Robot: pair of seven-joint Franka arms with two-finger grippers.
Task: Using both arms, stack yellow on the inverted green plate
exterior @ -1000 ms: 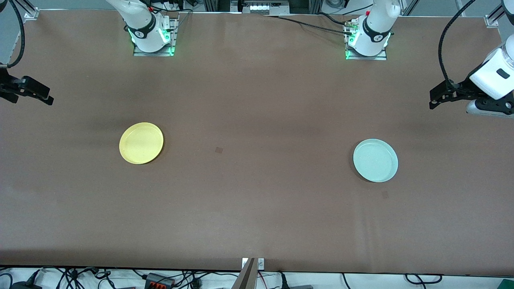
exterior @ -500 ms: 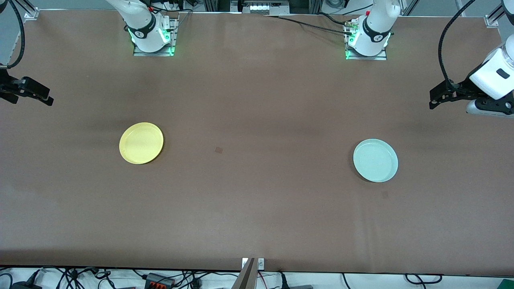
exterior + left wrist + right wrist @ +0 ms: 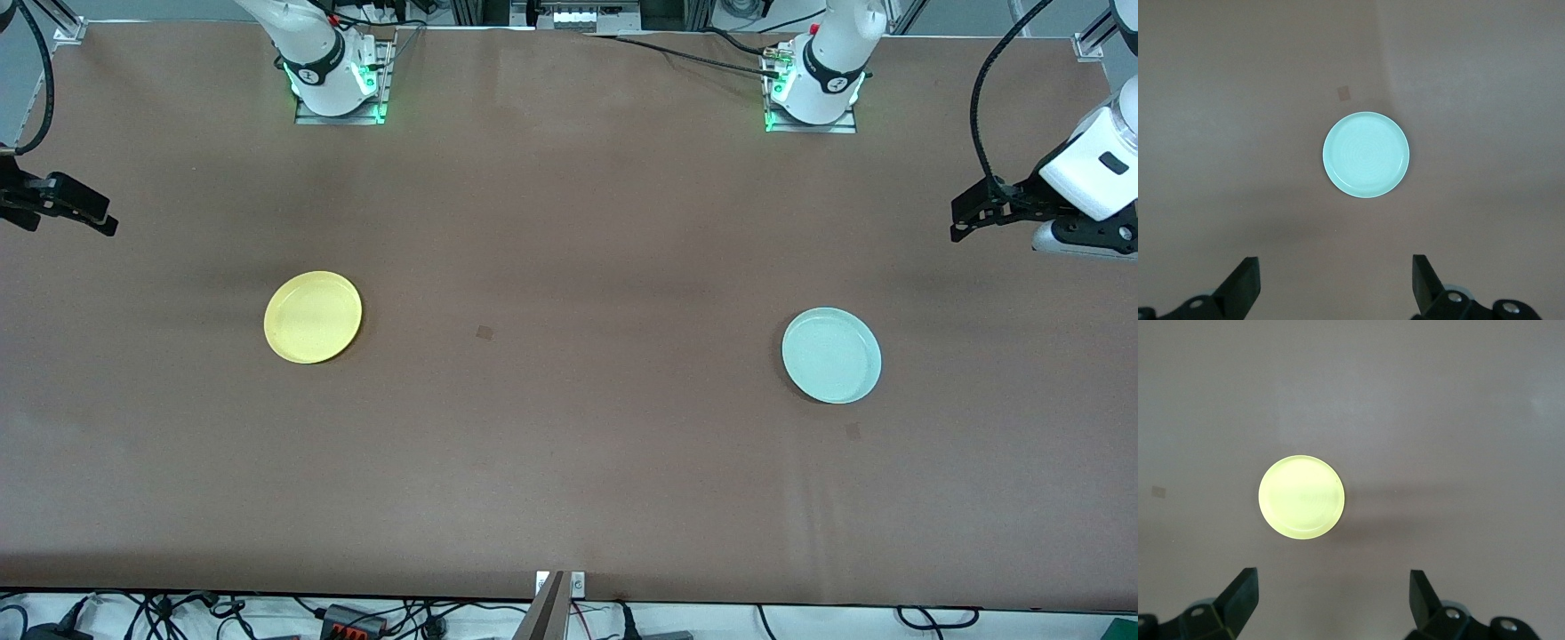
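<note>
Yellow plastic, smooth and round with a low raised rim, is what the yellow plate (image 3: 313, 317) is made of; it is lying rim-up on the brown table cover (image 3: 569, 444) toward the right arm's end of the table. Well apart from it, toward the left arm's end and slightly nearer to the front camera, the green plate (image 3: 831, 355) is resting, also rim-up: a pale mint, almost whitish disc of like size, with faint concentric rings being shown on its floor in the left wrist view (image 3: 1366, 155). Neither plate is being touched by anything.

Nothing is being held by the left gripper (image 3: 969, 218), which is being kept in the air over the table's edge at the left arm's end, its two black fingers (image 3: 1245, 287) spread wide apart. The right gripper (image 3: 84, 213) is likewise being held aloft over the edge at the right arm's end, its fingers (image 3: 1241, 597) parted wide and clamping nothing, with the yellow plate (image 3: 1301, 497) lying well clear of them below.

A small darker square patch (image 3: 484, 332) is being shown on the matte cover between the two plates.
</note>
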